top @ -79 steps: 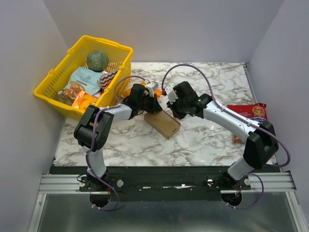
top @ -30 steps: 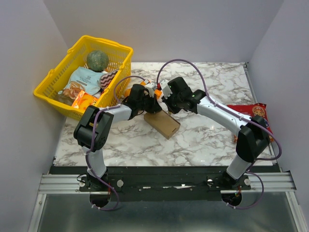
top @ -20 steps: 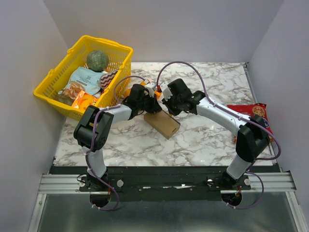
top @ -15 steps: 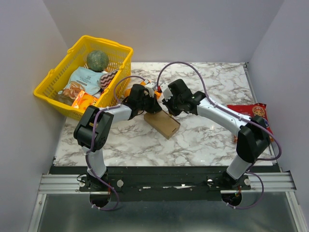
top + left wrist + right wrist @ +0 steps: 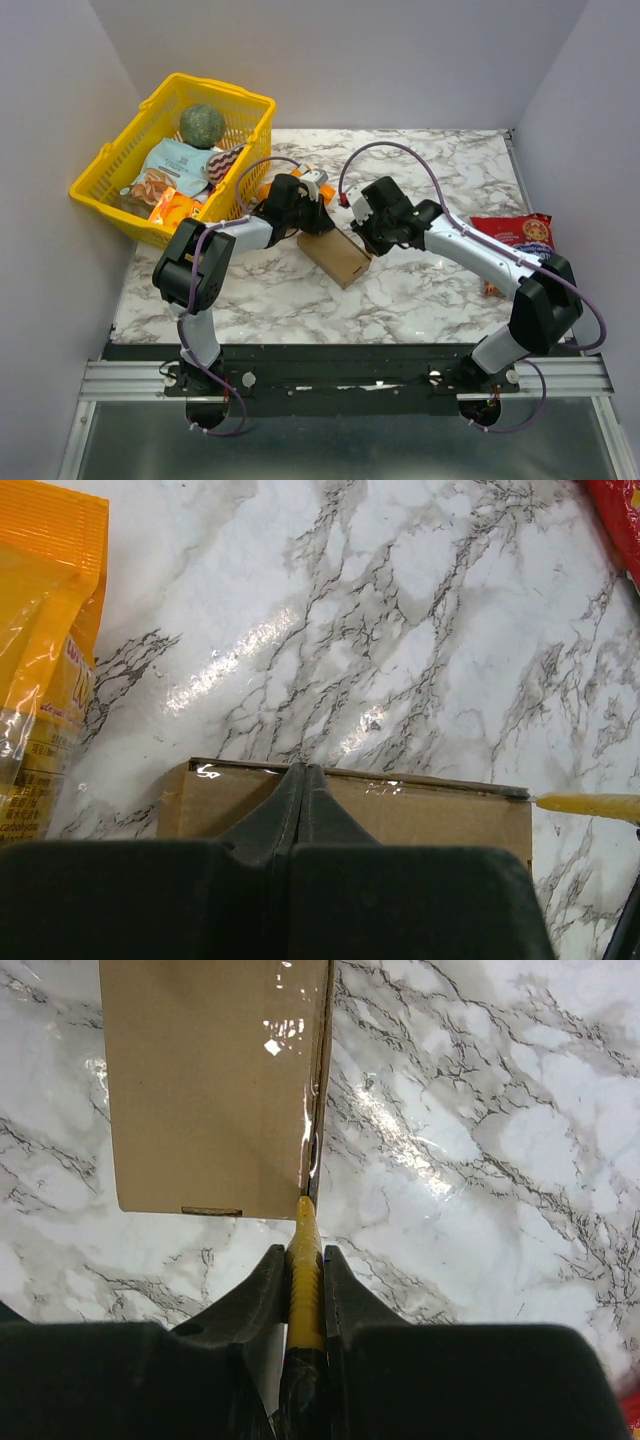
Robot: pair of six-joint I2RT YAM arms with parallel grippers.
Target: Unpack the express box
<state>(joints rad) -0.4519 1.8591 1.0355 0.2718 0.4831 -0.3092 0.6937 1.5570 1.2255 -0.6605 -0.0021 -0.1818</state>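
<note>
Looks like a pin-and-cut setup: left tool (image 5: 303, 777), fingers shut together, bears on the flat brown cardboard express box (image 5: 337, 257) lying mid white marble bench (image 5: 430, 290). The right tool (image 5: 303, 1260) clamps a yellow-handled cutter (image 5: 303, 1300), blade at the box's side seam, presumably to slit it.

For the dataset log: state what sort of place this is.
Probably a robot lab test cell: a marble-pattern table boxed in by plain pale walls, a left arm and a right arm bolted to a metal rail, and a yellow basket of groceries staged as props.
</note>
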